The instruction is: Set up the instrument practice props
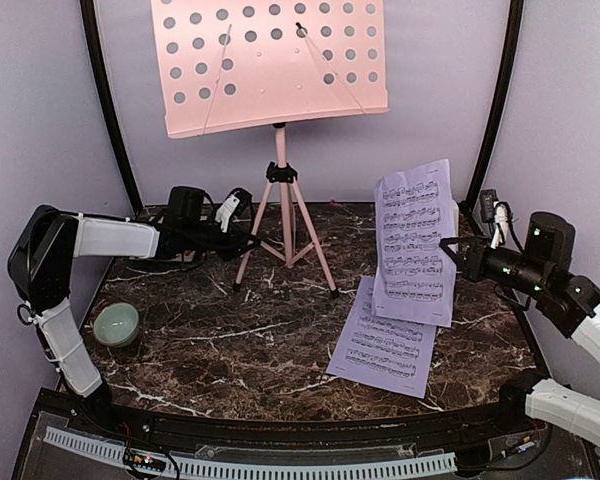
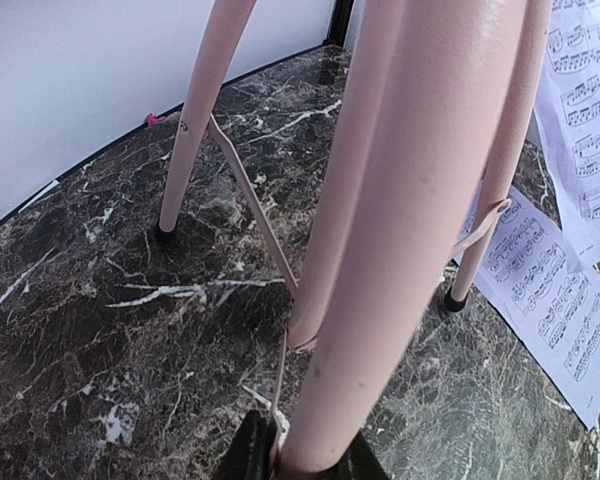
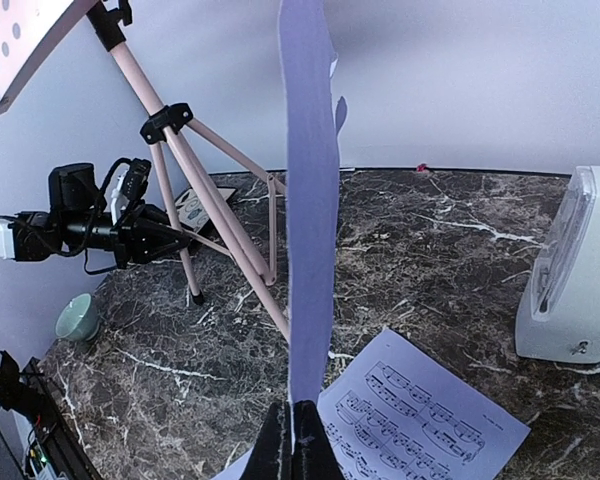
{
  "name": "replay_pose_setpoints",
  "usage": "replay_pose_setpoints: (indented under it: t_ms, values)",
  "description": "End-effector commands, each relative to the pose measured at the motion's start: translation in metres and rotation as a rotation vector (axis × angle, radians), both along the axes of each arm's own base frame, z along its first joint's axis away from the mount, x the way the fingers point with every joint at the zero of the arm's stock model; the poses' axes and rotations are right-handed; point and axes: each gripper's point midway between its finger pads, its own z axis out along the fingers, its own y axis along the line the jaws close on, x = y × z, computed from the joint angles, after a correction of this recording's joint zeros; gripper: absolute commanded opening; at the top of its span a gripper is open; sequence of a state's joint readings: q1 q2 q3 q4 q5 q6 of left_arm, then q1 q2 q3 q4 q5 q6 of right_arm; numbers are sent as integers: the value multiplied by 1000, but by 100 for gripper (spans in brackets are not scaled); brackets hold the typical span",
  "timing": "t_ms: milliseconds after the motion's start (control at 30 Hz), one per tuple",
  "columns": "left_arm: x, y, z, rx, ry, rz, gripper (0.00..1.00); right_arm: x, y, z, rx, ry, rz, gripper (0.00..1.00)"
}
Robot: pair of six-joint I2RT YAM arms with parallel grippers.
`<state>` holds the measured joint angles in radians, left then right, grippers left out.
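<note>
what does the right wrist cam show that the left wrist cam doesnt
Only right wrist: the metronome, the green bowl, and the right gripper pinching an upright page edge-on. Only left wrist: nothing new, just the leg clamped by the left gripper, up close. Both: the music stand legs, the flat page, the marble table.

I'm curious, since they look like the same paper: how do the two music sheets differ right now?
The upright sheet is held on edge, pinched by the right arm's jaws; the flat sheet lies on the table, with no jaws on it. The upright sheet bends slightly, while the flat sheet lies smooth. The flat sheet is nearer the arm bases than the upright sheet. Both are white pages printed with music.
</note>
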<state>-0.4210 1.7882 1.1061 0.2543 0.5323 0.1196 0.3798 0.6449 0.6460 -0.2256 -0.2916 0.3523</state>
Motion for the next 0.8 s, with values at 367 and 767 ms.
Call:
replay_pose_setpoints:
  t_ms: [367, 767]
  values:
    - [-78, -13, 15, 24, 27, -154, 0, -6, 3, 36, 27, -94, 29, 0]
    - [-87, -5, 37, -27, -11, -109, 55, -49, 25, 56, 58, -148, 270, 0]
